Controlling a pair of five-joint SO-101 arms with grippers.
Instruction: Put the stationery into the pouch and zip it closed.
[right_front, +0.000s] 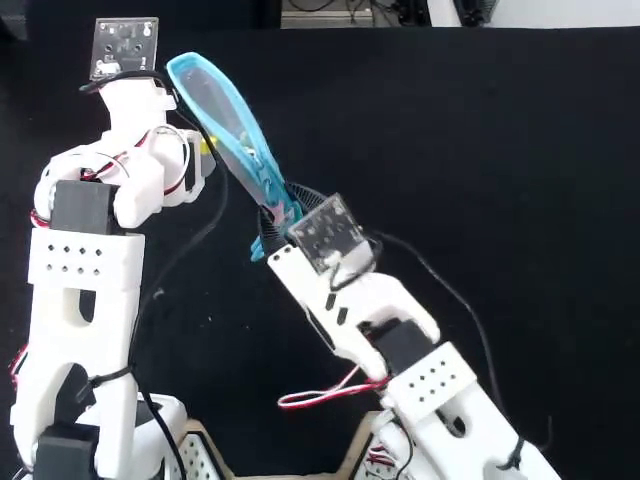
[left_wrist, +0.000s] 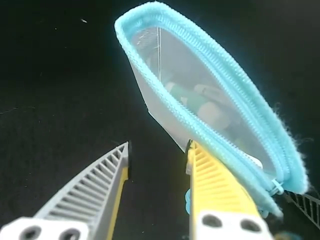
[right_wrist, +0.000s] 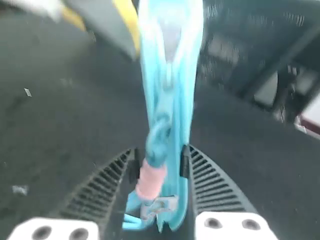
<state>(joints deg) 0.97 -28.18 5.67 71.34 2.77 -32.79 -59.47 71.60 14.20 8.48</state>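
Two arms met at one pouch (right_front: 230, 120) over the left half of the black table (right_front: 480, 150), nearer its far edge than its near one. The right gripper (right_front: 272, 228) pinched the pouch's lower end. In the right wrist view its two fingers were pressed against the blue fabric from either side (right_wrist: 157, 152), with the zip pull (right_wrist: 159, 132) and a small pink tag (right_wrist: 150, 180) lying between them. From that grip the pouch slanted up and away toward the far left corner, and it appeared to be held off the table rather than lying on it.

The left gripper (right_front: 203, 150) sat beside the pouch's upper half with its fingers spread (left_wrist: 157, 147). The yellow finger (left_wrist: 215, 190) touched the pouch's clear side. The grey finger (left_wrist: 95, 185) stood well apart from it over bare table, so nothing lay between the two.

Through the open mouth of the pouch (left_wrist: 165, 120), the left wrist view showed stationery (left_wrist: 187, 95) inside, green and white pieces lying along its length. The blue zip ran along the top edge to the pull (left_wrist: 275, 187) at the right gripper's end. The teeth stood apart along that run, leaving the pouch open.
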